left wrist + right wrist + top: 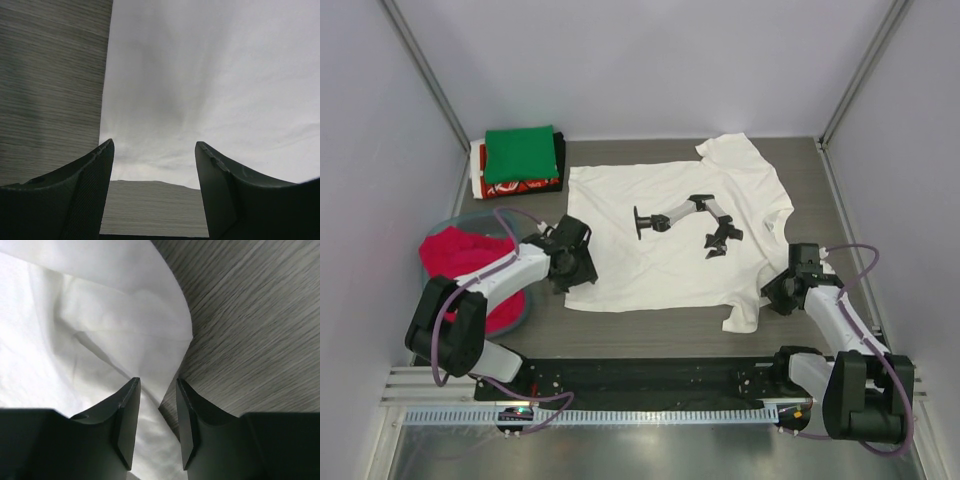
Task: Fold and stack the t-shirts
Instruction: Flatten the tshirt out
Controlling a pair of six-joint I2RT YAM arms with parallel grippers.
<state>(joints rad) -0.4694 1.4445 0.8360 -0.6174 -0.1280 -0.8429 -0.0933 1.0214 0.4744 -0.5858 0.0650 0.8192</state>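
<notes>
With both elbows bent and the forearms stretched forward and low, the left gripper (155, 150) has its two fingers spread wide apart, while the right gripper (157, 385) has its fingers near each other, only a narrow gap between the tips.

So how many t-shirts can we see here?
5 show: a white t-shirt spread flat mid-table; a green tee, black tee and red-and-white tee stacked back left; a red tee bunched in the grey-blue tub. More may be hidden.

The white t-shirt's (650, 272) black print (672, 217) shows no readable text.
</notes>
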